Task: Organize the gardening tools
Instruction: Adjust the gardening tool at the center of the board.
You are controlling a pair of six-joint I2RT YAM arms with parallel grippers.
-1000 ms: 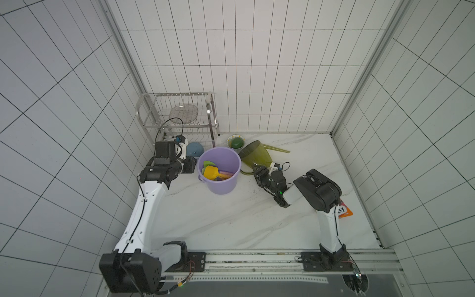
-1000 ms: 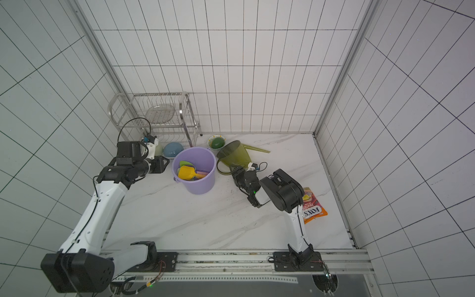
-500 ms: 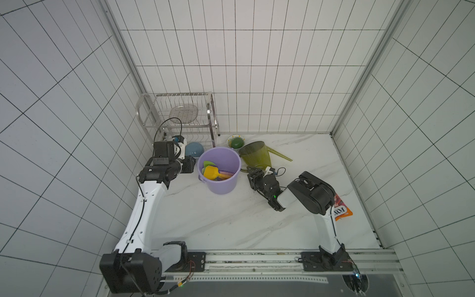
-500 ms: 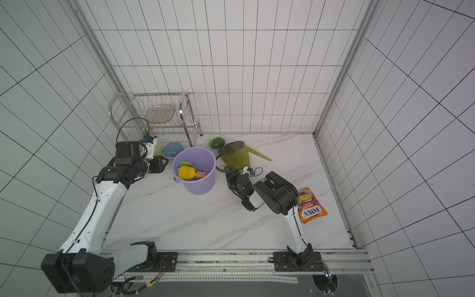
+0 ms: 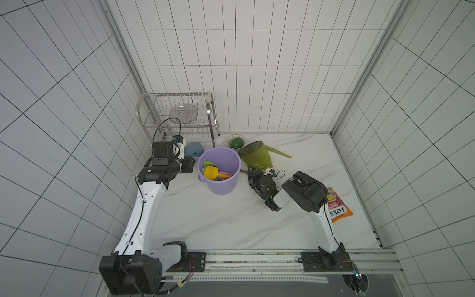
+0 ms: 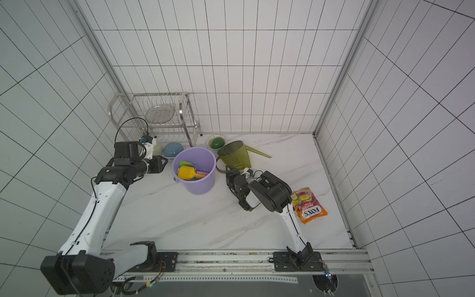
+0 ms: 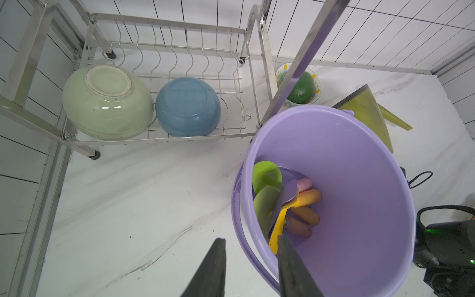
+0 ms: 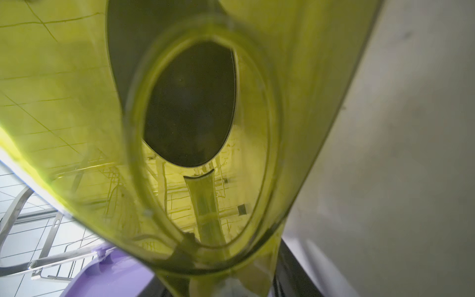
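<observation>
1. The right gripper has its jaws either side of the handle of the watering can. I cannot tell whether they pinch it yet. The can sits tilted at the gripper's 12 o'clock.
2. The left gripper is part-spread in the air beside the purple bucket, at its 9 o'clock.
3. The shovels lie in the bucket, so the can seems the last tool. The next move needs a firm pinch, then a carry towards 9 o'clock.
</observation>
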